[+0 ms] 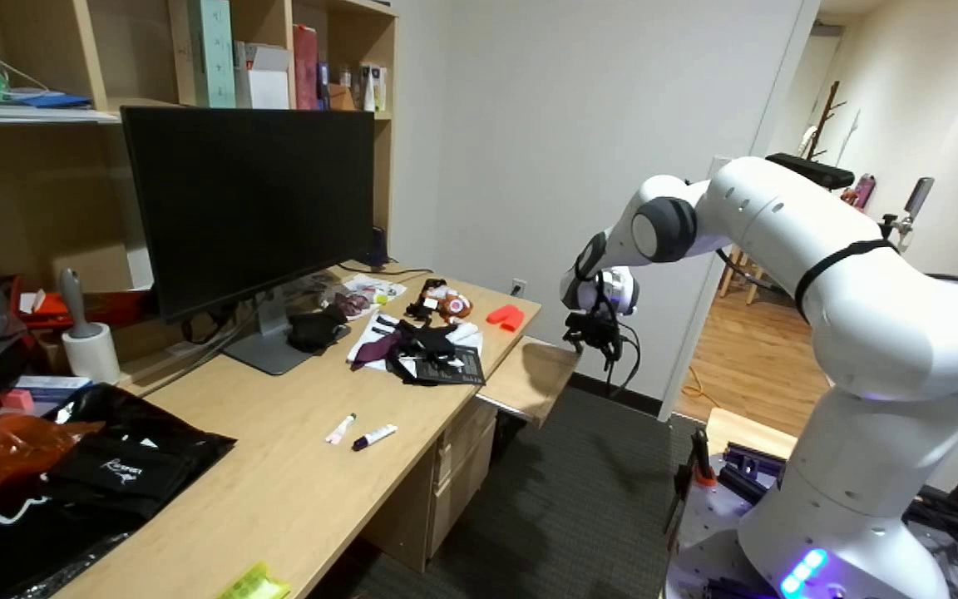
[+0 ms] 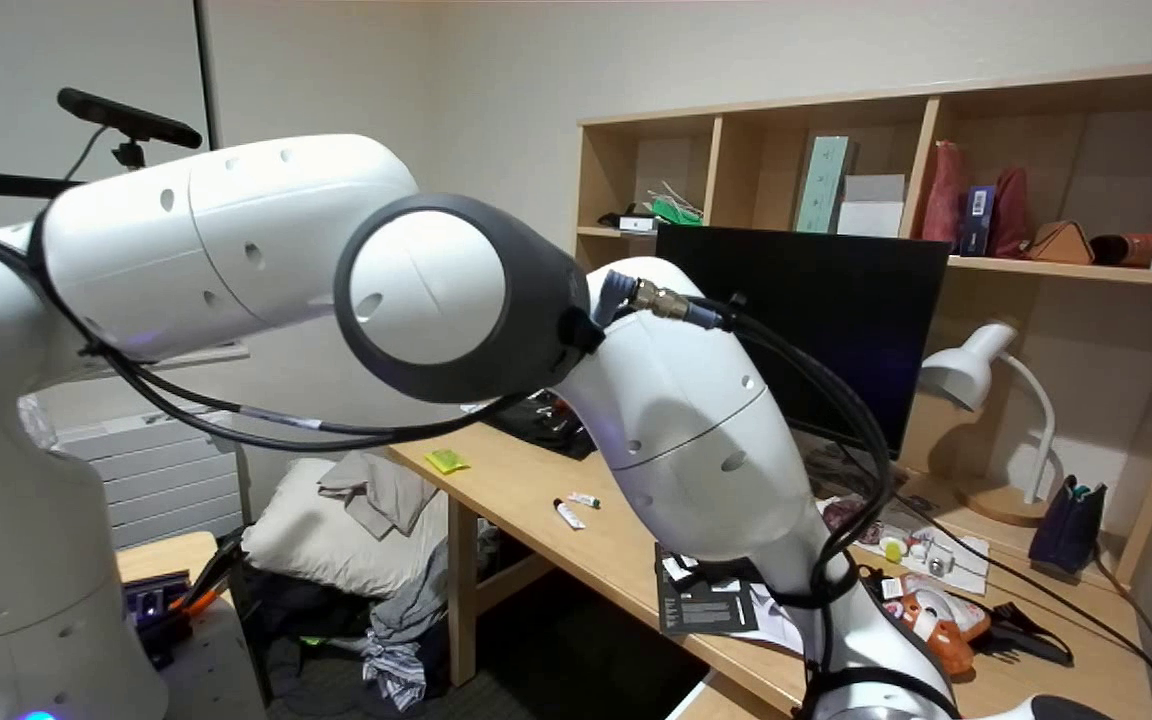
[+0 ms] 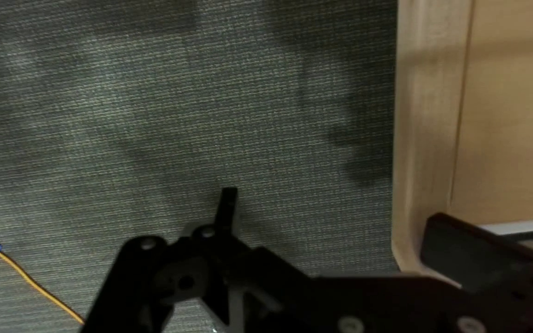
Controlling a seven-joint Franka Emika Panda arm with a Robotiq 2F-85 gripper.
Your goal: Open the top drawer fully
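The desk (image 1: 279, 466) is the largest thing a bad pull could disturb: a hard jerk from below might shift what lies loose on its top. The arm (image 1: 886, 333) arches down toward the desk's far end; in an exterior view its forearm (image 2: 696, 440) hides much of the work, so anyone steering by that side could misjudge the line of pull. The top drawer (image 1: 520, 374) juts from under that end of the desk, well out, and most of the opening looks done. What remains is likely the riskier part: if the arm draws back past the drawer's limit, the load falls on the front panel (image 3: 428, 115) and could wrench it. The gripper (image 3: 333, 203) is at one corner of that panel, not its middle; an off-centre tug could skew the drawer and make it bind. Its fingers (image 3: 465, 254) stand wide apart with nothing clamped between them: one lies over the panel's corner, the other hangs well outside it. The wrist view is dark there, and I cannot tell whether the corner finger bears on the wood or only passes above it. If the latter, a pull would skim off the edge and leave the drawer unmoved.
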